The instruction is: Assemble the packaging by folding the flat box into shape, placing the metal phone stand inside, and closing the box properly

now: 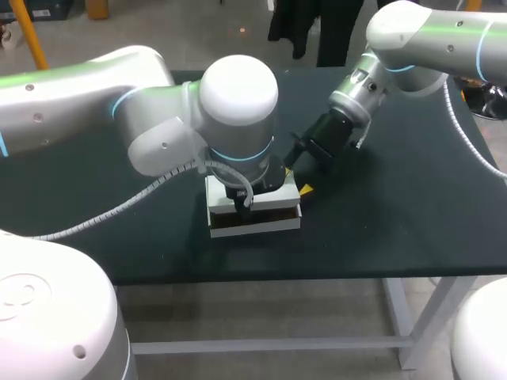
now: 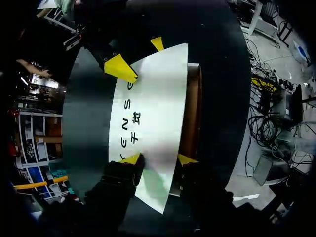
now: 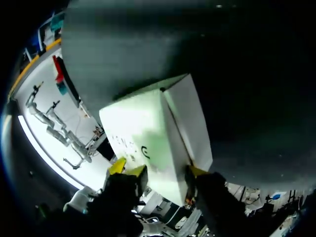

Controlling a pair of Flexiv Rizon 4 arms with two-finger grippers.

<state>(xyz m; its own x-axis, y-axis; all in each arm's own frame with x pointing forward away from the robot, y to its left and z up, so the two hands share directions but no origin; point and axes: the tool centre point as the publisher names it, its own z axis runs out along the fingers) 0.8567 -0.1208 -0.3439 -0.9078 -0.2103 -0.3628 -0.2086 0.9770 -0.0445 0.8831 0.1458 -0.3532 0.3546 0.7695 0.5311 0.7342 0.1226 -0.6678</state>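
Near the front edge of the bench [image 1: 412, 214], about midway along it, the white box [image 1: 255, 225] is lying with its long side running along that edge. Its lid [image 2: 148, 98] is leaning over the body without closing it, and a strip of the brown inside [image 1: 253, 214] is showing along the front.

The left arm [image 1: 158, 134] is coming in from the bench's left side and is hanging over the box, hiding part of it in the head view. The left gripper [image 2: 158, 159] is pointing down at the box near one end. It is partly open and is straddling the lid across its short width. One fingertip [image 2: 131, 158] is touching the lid's hinged side, and the other is touching the free edge beside the brown inside [image 2: 192, 108].

The right arm [image 1: 428, 39] is slanting down from the far right corner of the bench to the box's right end. The right gripper [image 3: 163, 171] is also partly open and is around a corner of the box [image 3: 143, 133], with one fingertip [image 3: 129, 170] by the printed face and the other by the adjoining face. In the left wrist view this gripper [image 2: 139, 56] is showing at the far end of the lid.
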